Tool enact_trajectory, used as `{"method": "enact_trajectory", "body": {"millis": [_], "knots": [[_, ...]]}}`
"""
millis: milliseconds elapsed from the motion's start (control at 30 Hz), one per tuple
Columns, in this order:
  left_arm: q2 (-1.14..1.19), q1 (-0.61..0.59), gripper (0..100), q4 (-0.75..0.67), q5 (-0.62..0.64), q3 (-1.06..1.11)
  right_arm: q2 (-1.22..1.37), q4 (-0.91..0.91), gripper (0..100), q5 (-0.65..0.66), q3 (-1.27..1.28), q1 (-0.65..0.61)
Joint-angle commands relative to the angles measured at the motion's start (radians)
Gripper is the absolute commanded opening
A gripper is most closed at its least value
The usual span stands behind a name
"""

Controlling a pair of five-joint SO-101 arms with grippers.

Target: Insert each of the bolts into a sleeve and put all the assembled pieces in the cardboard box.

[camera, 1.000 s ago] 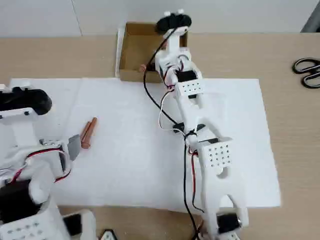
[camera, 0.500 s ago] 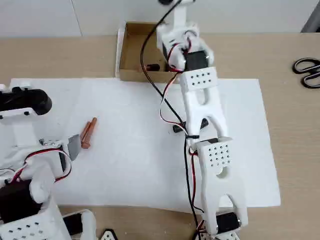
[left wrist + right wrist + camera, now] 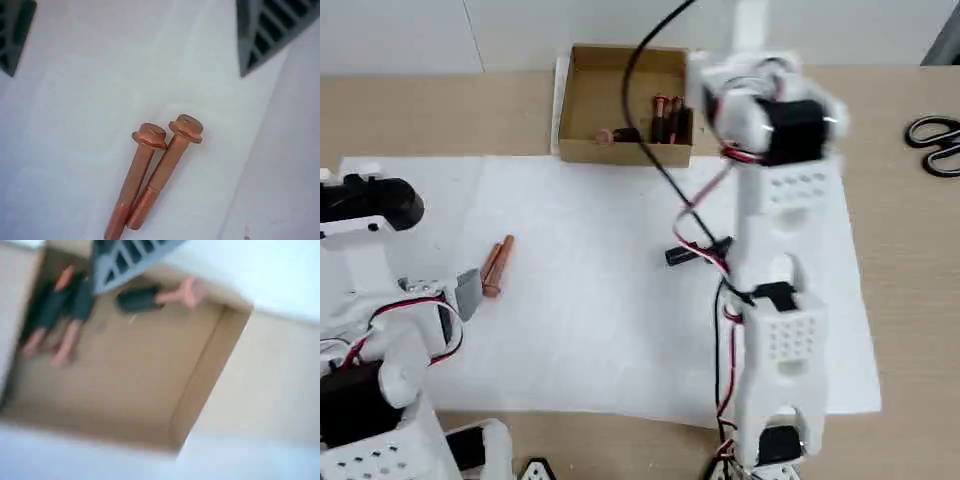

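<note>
Two copper bolts [image 3: 155, 170] lie side by side on the white sheet [image 3: 590, 330], also seen from above as the bolts [image 3: 497, 265]. My left gripper [image 3: 135, 30] hovers open just above their heads, with one grey finger [image 3: 270, 30] on each side. Two black sleeves lie mid-sheet. The cardboard box [image 3: 582, 100] holds two sleeved bolts [image 3: 667, 118] together and a third sleeved bolt [image 3: 620, 135] near its front wall. My right arm [image 3: 770, 120] is raised to the right of the box. Its one visible ribbed finger [image 3: 125, 260] hangs over the box floor [image 3: 130, 375], holding nothing.
Black scissors [image 3: 935, 140] lie on the wooden table at the far right. The right arm's cable [image 3: 660, 170] loops over the sheet between the box and the sleeves. The left arm's base [image 3: 370, 400] fills the near left corner.
My right arm has lifted and swung right, away from the box, leaving sleeved bolts inside it. The left arm and the two bolts have not moved.
</note>
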Motion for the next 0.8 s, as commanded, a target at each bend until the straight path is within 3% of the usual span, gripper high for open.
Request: {"method": "enact_trajectory", "body": {"millis": [0, 167, 467, 667, 767], "knots": [[-0.009, -0.005, 27, -0.018, -0.003, -0.028, -0.162, 0.01, 19.4, 0.012, 0.025, 0.021], [-0.009, -0.005, 27, -0.018, -0.003, -0.028, -0.374, 0.016, 19.4, 0.012, 0.23, 0.016], [-0.009, -0.005, 27, -0.018, -0.003, -0.028, -0.8, 0.002, 19.4, 0.005, 1.062, 0.015], [-0.009, -0.005, 27, -0.018, -0.003, -0.028, -0.941, -0.077, 19.4, 0.002, 1.521, -0.036], [-0.009, -0.005, 27, -0.018, -0.003, -0.024, -0.967, -0.176, 19.4, -0.077, 1.692, -0.044]]}}
